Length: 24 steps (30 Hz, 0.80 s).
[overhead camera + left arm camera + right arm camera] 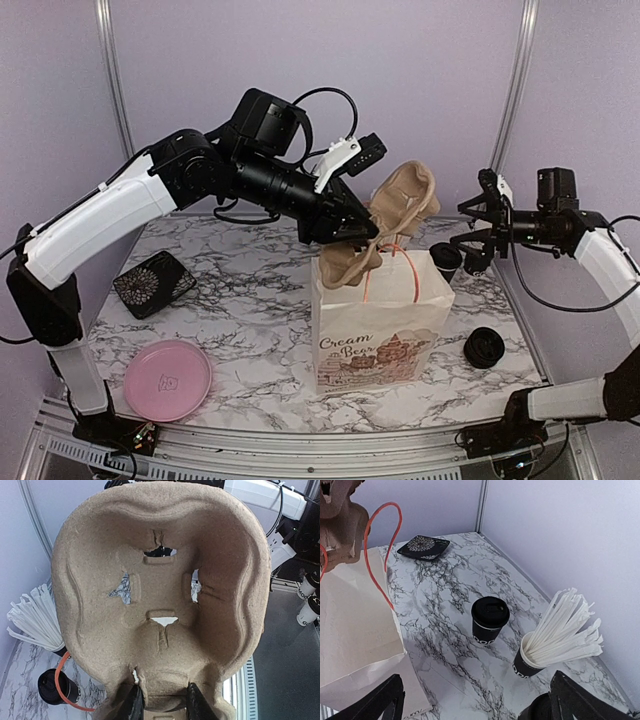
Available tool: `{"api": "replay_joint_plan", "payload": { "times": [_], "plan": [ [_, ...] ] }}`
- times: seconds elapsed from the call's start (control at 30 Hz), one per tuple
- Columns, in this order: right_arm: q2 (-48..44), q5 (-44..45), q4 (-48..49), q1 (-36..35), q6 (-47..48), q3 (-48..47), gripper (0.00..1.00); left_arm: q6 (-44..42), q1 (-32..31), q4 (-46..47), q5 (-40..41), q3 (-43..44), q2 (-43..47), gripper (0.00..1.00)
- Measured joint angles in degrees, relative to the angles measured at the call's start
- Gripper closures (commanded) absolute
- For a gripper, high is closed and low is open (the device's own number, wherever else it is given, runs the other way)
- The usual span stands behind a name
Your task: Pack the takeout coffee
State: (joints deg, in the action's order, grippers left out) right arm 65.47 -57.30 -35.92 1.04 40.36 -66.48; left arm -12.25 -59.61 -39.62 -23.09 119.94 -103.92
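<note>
The takeout coffee (490,622), a small black lidded cup with white lettering, stands on the marble table to the right of the paper bag (380,320); it also shows as the cup (445,262) in the top view. My left gripper (161,700) is shut on the edge of a brown pulp cup carrier (160,580), holding it tilted over the bag's open top (405,205). My right gripper (475,702) is open and hovers above and short of the coffee, with nothing between its fingers.
A black cup full of white straws (530,662) stands just right of the coffee. A round black item (483,347) lies right of the bag. A black patterned dish (153,283) and a pink plate (167,380) sit at the left. The bag's orange handles (382,555) stick up.
</note>
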Motion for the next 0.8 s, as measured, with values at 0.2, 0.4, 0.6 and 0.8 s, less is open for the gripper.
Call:
{"api": "replay_joint_plan", "payload": {
  "times": [0.2,0.4,0.6,0.8],
  "plan": [
    [0.3,-3.0,-2.0,0.0,-0.2,4.1,0.01,0.0,0.2,2.3,-1.5,1.6,-0.7,0.73],
    [0.2,-9.8,-17.1,-4.0,12.8,-3.2,0.02,0.4,0.9,4.1,-1.5,2.7,-0.7,0.73],
    [-0.5,-11.0,-27.3,-18.1,20.8,-9.5,0.02,1.2,1.5,5.7,-1.5,2.7,-0.4,0.73],
    [-0.3,-7.8,-26.4,-27.7,17.1,-9.7,0.01,2.7,2.2,7.1,-1.6,2.7,-0.3,0.73]
  ]
}}
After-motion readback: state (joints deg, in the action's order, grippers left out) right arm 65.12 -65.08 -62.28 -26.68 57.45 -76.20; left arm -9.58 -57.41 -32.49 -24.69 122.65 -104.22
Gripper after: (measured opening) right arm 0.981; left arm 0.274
